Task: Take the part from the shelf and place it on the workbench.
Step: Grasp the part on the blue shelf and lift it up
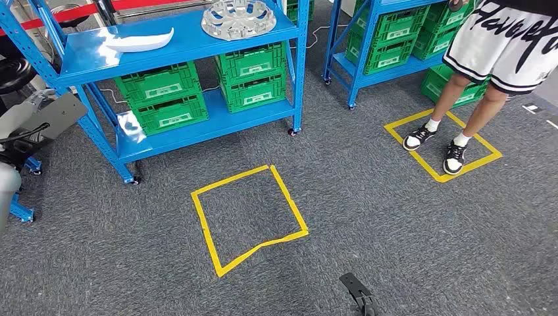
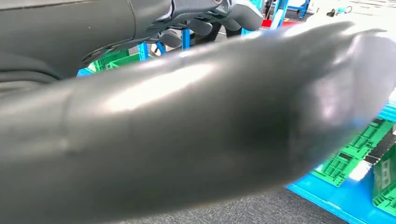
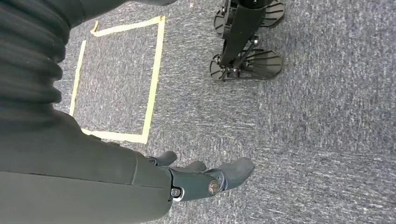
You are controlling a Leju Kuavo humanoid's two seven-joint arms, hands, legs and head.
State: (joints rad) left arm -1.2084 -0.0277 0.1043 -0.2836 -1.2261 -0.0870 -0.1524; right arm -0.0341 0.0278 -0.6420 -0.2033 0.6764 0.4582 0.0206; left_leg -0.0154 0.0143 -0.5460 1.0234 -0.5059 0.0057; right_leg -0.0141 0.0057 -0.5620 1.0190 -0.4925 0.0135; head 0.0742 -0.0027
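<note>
Part (image 1: 139,41), white curved piece, lies on blue shelf (image 1: 85,69) top, untouched. R hand (image 3: 205,179) hangs over carpet, fingers (image 3: 236,169) loosely apart, holding nothing. L hand (image 2: 210,16) fingers: can't tell.

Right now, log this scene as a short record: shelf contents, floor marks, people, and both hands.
shelf top: white part and silver wheel part lie apart on the blue shelf
lower levels: green crates
floor: yellow tape square on grey carpet
person: stands in a second tape square
left hand: holds a large dark part
right hand: hangs over the carpet, holding nothing, fingers loosely extended
</note>
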